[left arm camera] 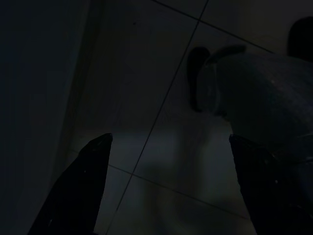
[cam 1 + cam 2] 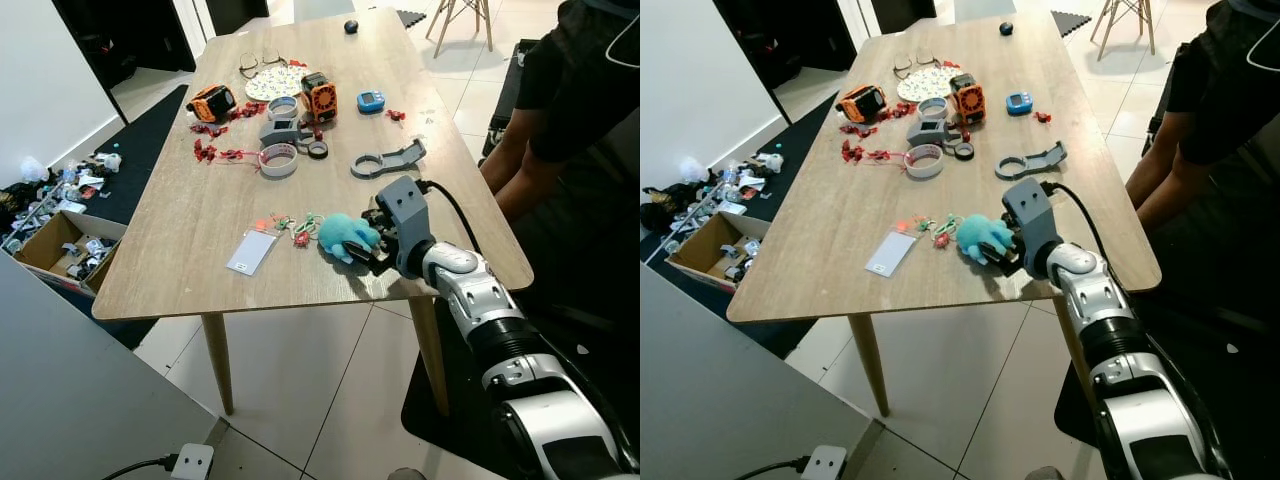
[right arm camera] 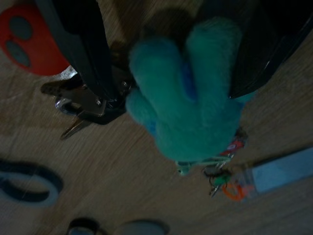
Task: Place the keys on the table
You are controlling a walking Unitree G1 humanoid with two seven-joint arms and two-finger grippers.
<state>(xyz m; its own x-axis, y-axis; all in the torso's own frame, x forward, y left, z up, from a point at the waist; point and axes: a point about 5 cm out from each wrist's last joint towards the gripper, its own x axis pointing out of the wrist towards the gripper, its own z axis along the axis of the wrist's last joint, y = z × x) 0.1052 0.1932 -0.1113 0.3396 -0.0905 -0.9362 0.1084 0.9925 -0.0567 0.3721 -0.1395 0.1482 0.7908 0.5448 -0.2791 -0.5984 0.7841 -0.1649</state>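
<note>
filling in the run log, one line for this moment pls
right gripper: at table near edge | fingers around teal plush keyring | keys on wood | left gripper: idle

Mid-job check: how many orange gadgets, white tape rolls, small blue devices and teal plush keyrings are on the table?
Orange-and-black gadgets: 2
White tape rolls: 2
Small blue device: 1
Teal plush keyring, between the jaws of the right gripper: 1
Total: 6

No text, label, brand or number is legible on anything here.
</note>
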